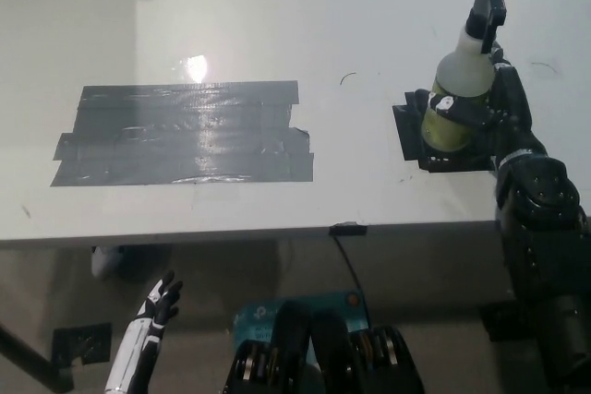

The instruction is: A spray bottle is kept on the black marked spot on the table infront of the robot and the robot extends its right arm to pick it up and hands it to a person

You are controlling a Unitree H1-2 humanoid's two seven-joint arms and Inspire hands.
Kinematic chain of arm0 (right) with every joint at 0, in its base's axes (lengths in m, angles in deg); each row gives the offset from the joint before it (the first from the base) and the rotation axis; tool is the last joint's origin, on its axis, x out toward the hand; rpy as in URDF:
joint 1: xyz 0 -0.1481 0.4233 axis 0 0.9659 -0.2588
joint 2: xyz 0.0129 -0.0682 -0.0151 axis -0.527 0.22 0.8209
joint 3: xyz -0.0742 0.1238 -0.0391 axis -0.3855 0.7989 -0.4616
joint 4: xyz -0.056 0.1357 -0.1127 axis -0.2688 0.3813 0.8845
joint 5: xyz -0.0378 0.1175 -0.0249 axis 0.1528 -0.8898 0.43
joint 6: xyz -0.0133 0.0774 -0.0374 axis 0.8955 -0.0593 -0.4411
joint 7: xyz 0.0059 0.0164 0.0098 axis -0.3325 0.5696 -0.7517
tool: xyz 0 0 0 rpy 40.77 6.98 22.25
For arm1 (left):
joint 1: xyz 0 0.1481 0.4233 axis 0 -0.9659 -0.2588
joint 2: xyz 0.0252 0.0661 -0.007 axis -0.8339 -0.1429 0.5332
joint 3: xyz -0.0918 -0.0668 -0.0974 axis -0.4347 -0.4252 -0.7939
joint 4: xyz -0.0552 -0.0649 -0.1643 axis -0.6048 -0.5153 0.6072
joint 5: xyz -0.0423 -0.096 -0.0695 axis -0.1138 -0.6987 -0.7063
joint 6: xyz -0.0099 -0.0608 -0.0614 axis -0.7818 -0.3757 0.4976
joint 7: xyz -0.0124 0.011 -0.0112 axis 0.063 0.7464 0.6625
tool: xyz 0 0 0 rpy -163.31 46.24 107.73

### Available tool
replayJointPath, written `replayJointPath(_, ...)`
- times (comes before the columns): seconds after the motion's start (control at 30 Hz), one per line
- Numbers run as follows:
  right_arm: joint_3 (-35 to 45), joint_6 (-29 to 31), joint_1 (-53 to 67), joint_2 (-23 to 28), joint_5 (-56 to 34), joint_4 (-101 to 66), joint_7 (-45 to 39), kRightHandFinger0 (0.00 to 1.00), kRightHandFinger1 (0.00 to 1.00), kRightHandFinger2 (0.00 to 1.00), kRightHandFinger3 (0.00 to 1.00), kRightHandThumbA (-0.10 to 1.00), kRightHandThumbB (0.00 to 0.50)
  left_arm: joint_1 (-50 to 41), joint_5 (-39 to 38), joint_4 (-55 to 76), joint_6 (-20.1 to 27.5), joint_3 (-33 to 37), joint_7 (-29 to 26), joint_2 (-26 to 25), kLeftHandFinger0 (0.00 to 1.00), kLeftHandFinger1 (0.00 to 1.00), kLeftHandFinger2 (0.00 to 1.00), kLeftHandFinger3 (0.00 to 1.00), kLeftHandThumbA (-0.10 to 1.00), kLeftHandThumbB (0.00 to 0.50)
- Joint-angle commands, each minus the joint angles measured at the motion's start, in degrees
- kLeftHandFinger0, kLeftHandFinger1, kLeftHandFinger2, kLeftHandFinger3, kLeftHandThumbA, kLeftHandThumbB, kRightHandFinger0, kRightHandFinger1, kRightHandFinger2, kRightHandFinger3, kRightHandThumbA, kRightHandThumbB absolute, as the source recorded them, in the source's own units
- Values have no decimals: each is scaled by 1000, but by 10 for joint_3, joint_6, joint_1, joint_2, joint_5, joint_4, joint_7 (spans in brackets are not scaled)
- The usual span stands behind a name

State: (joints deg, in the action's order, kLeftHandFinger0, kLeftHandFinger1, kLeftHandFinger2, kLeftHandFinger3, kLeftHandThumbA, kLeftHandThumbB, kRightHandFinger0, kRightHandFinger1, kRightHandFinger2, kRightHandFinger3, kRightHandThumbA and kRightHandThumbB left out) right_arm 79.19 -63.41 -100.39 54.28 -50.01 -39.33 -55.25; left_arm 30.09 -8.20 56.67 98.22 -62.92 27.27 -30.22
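White table fills the view, with a big gray tape patch on the left. On the right, the black right hand wraps the bottle on its black spot, ready to lift. Near the floor, the white left hand rests with fingers apart, empty.

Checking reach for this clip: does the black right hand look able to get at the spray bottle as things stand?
Yes, apparently: the right hand is already wrapped around the spray bottle on its small black mark, nothing between. The left hand rests below the table edge.
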Motion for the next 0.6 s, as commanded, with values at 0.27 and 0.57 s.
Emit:
replayJointPath(0.27,3,34,-30,3,-11,17,1,1000,1000,1000,1000,918,487,6,-4,14,8,-5,3,-8,1000,1000,1000,1000,1000,311)
replayJointPath(0.57,-15,45,-59,6,56,42,88,3,191,440,368,-95,250,10,-4,16,9,-4,5,-10,1000,1000,1000,1000,1000,292)
